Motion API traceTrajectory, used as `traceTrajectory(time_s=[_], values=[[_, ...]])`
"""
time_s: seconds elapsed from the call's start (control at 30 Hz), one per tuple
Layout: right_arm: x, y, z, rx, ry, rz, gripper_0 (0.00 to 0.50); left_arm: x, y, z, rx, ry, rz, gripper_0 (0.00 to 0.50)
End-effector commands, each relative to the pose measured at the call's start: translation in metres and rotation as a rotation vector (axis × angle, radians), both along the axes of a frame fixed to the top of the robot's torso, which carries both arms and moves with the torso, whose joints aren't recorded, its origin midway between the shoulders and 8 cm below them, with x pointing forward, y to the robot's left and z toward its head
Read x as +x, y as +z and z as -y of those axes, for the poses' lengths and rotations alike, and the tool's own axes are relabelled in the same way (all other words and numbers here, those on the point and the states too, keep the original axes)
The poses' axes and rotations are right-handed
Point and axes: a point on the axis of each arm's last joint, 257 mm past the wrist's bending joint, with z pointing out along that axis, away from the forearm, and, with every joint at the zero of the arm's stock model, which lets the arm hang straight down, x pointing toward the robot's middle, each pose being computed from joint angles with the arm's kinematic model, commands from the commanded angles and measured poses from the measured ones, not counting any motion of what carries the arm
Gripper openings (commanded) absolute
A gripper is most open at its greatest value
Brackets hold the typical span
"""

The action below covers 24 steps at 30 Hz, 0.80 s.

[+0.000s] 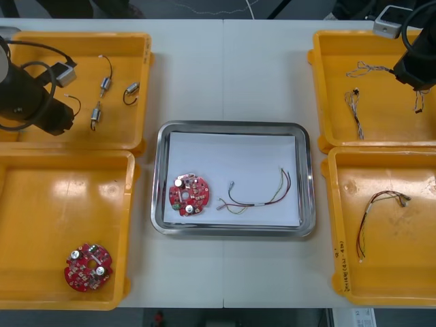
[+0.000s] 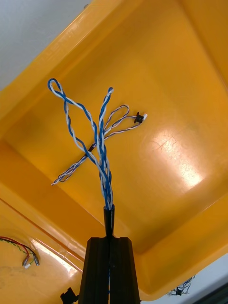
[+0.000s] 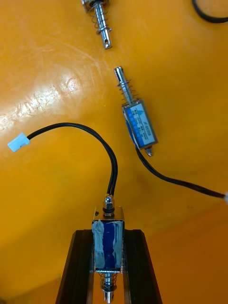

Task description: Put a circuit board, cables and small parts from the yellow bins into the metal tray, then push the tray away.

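Left tool: your left tool (image 3: pixel 109 233) is over the far-left yellow plastic bin (image 1: pixel 82 41), clamped on a small silver metal part with a blue label (image 3: pixel 108 247), with the fingers apart by its width.
Held part's lead: a black wire rises from it and curves over to a white plug (image 3: pixel 19 142).
In the way, left: just ahead of the fingers a second labelled metal part (image 3: pixel 137 124) lies on the bin floor. A third spring-tipped part (image 3: pixel 100 23) lies beyond it.
Right tool: your right tool (image 2: pixel 109 240) is over the far-right yellow plastic bin (image 1: pixel 320 82), pinched tight on a twisted blue and white cable (image 2: pixel 102 156) whose looped strands fan out past the fingertips.
In the way, right: a thinner twisted cable with a black plug (image 2: pixel 116 123) lies on the bin floor behind the held strands.
Tray: the shiny metal tray with a white inside (image 1: pixel 231 128) sits on the light counter (image 1: pixel 225 68) between the bins.
Already in the tray: a round red circuit board (image 1: pixel 189 194) lies at its near-left, and a red and yellow cable (image 1: pixel 262 196) lies beside it, apart.
Near-left yellow bin (image 1: pixel 41 204): one more red circuit board (image 1: pixel 88 267).
Near-right yellow bin (image 1: pixel 340 225): a loose red and yellow cable (image 1: pixel 375 208).
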Motion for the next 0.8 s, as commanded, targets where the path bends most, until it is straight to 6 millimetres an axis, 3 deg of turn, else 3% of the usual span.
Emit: traceTrajectory(time_s=[0.03, 0.5, 0.67, 0.8], values=[[0.001, 0.015, 0.003, -0.02, 0.022, 0.04, 0.0, 0.002, 0.071, -0.009, 0.04, 0.0, 0.073, 0.001], [0.001, 0.016, 0.002, -0.016, 0.027, 0.041, 0.0, -0.042, 0.11, 0.051, 0.02, 0.03, 0.037, 0.0], [0.001, 0.015, 0.002, -0.016, 0.027, 0.041, 0.0, -0.064, 0.114, 0.084, -0.003, 0.032, 0.013, 0.001], [0.001, 0.016, 0.003, -0.016, 0.025, 0.042, 0.0, -0.07, 0.122, 0.126, -0.039, 0.012, 0.041, 0.001]])
